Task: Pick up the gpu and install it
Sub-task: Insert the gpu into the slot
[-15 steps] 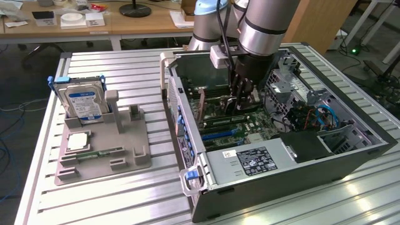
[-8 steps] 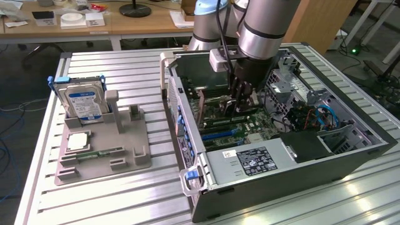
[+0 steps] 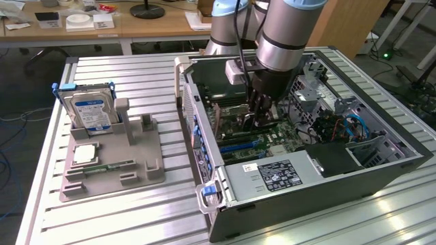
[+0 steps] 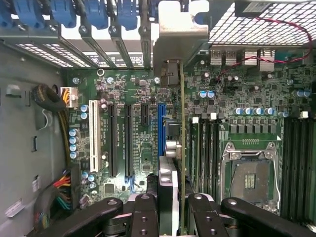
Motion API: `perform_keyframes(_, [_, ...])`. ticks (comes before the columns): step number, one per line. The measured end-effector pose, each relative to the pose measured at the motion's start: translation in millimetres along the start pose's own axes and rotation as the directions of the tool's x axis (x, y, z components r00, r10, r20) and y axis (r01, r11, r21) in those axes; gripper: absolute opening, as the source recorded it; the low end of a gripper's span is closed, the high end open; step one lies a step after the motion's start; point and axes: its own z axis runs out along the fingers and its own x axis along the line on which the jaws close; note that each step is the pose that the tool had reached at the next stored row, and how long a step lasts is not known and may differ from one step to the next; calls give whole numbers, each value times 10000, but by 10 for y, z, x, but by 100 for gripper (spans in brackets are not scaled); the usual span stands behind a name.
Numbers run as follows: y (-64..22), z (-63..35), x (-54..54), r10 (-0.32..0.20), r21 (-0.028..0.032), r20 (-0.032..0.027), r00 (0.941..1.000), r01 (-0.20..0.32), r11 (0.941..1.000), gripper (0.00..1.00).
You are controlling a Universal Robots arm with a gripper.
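GPU (image 4: 181,148) in pincer (image 4: 170,207), inside PC case (image 3: 381,176).

Thin card (image 4: 181,148) seen edge-on, tan-grey along the edge, with a silver bracket at one end up by the case's rear slots. Stands upright over the green board, edge running from 12 to 6 o'clock, just beside the blue slot. Clamped between black fingers.

The arm reaches steeply down, wrist vertical, its gripper (image 4: 169,210) fingers (image 4: 144,212) closed partway on something thin
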Motion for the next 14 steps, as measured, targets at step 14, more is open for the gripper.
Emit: perform_keyframes(14, [38,122,24,-2,1,1,10000,2,10000,28])
